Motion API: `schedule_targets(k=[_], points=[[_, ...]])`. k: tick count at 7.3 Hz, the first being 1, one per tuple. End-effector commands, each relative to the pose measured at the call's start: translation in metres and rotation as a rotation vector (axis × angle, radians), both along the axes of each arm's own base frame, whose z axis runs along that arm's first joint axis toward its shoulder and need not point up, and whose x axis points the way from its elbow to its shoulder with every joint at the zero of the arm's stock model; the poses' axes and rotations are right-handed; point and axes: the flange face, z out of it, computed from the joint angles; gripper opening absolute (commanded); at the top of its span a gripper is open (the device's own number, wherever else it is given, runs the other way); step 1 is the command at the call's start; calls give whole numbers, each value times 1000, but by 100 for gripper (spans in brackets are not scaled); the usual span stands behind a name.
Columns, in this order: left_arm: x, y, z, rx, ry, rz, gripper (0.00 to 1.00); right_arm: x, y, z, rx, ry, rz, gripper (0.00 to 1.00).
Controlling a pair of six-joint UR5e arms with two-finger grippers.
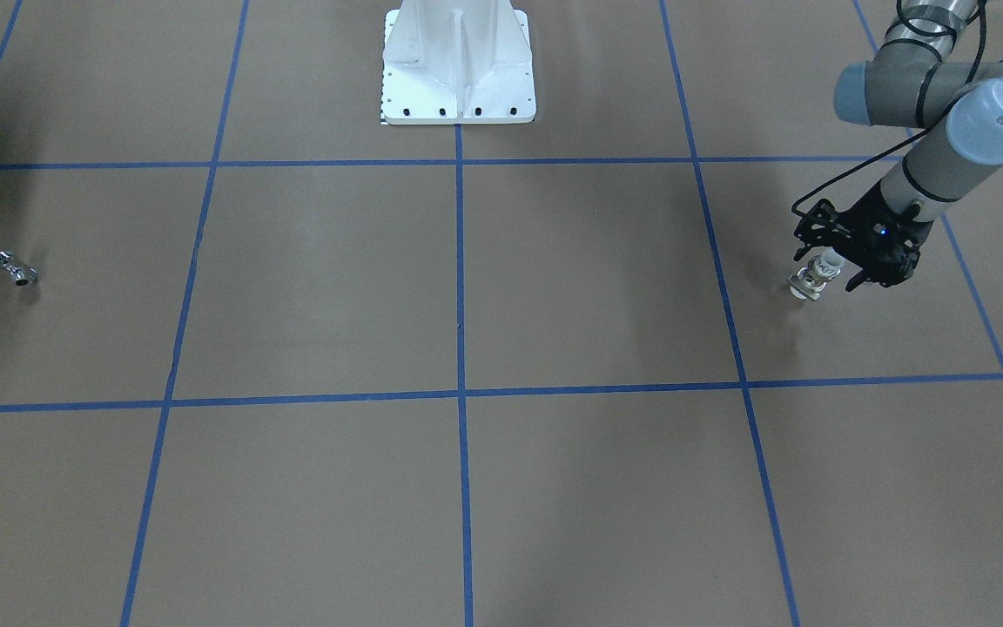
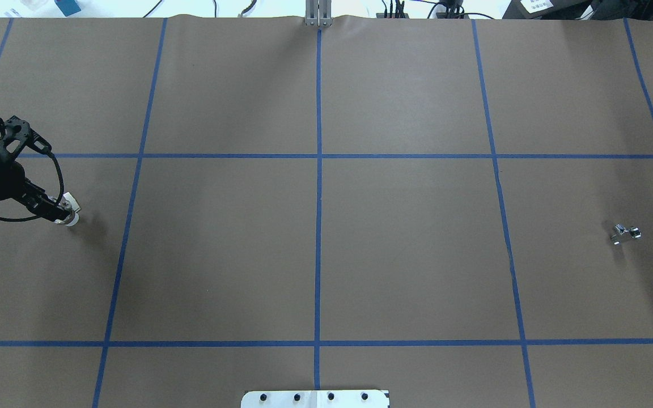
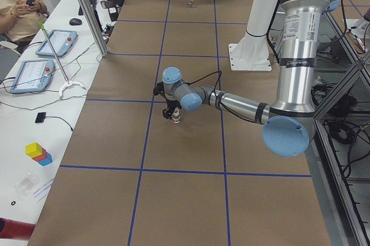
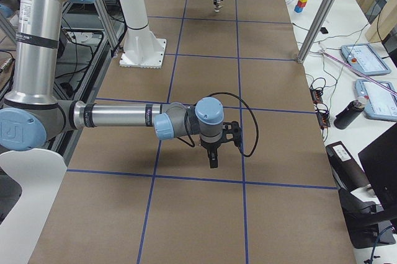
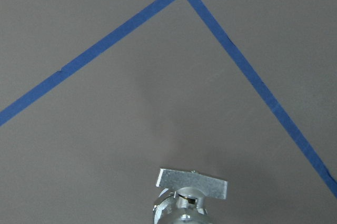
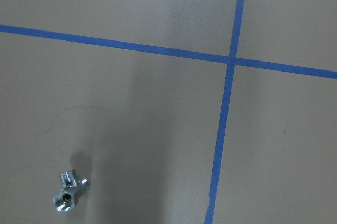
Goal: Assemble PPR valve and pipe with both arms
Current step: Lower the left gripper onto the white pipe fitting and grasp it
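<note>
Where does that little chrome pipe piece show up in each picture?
Front-facing: pipe, far left.
Overhead: far right.
Exterior left: likely the tiny speck, top centre.
Exterior right: not visible.
Left wrist: not in it.
Right wrist: bottom left.
Shared landmark: blue tape grid.

A robotics lab. Blue-taped grid (image 2: 319, 156) on a paper-covered desk (image 2: 417, 255), with a bolted white pedestal (image 1: 458, 70). Teach pendants (image 3: 29, 75) alongside.

PPR valve (image 5: 192, 197) cut off at left wrist view's bottom edge (right gripper (image 4: 213, 162) too small to judge)
</note>
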Motion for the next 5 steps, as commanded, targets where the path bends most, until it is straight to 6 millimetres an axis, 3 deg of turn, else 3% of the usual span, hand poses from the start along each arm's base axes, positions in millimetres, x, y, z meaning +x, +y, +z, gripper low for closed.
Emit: schedule_targets(k=[1, 4, 5], points=[[0, -2, 2, 9, -16, -12, 64, 0, 0, 1, -2, 0, 0, 100], [-2, -2, 5, 17, -33, -25, 35, 0, 0, 0, 1, 0, 0, 100], [-3, -1, 5, 17, -33, -25, 21, 0, 0, 1, -2, 0, 0, 100]])
